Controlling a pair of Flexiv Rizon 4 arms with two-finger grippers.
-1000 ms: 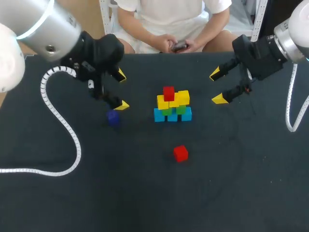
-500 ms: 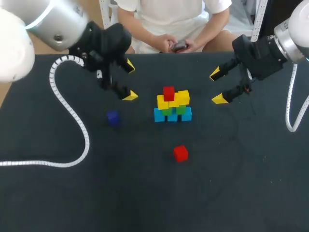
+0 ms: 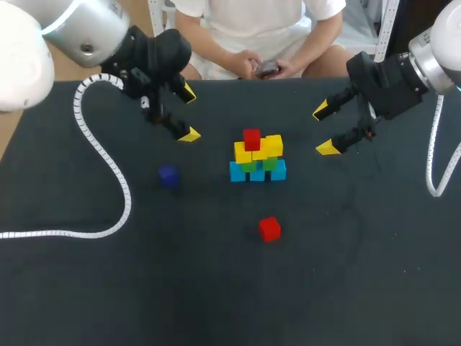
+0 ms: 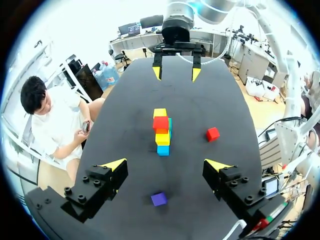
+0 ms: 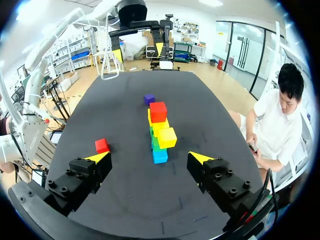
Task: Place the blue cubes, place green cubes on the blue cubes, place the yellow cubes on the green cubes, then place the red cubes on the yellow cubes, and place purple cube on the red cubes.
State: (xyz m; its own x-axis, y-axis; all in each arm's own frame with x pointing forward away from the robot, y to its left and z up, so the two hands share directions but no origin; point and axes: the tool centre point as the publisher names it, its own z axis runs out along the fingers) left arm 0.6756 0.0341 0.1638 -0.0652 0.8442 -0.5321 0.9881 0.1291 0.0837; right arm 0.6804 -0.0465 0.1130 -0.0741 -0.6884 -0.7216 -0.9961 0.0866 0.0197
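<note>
A cube stack stands mid-table: blue cubes (image 3: 257, 172) at the base, green cubes (image 3: 269, 163) on them, yellow cubes (image 3: 259, 149) above, and one red cube (image 3: 251, 138) on top. A second red cube (image 3: 269, 228) lies loose in front of the stack. The purple cube (image 3: 168, 176) lies left of the stack. My left gripper (image 3: 188, 114) hangs open and empty beyond the purple cube (image 4: 159, 199), facing the stack (image 4: 162, 131). My right gripper (image 3: 325, 130) is open and empty to the right of the stack (image 5: 160, 132), with the loose red cube (image 5: 102, 145) off to one side.
The black table (image 3: 360, 274) carries only the cubes. A white coiled cable (image 3: 101, 180) from my left arm hangs over the table's left part. Another cable (image 3: 432, 166) hangs by my right arm at the right edge.
My left gripper has drawn back from the purple cube toward the far edge, still open. The right arm and all cubes have stayed put.
</note>
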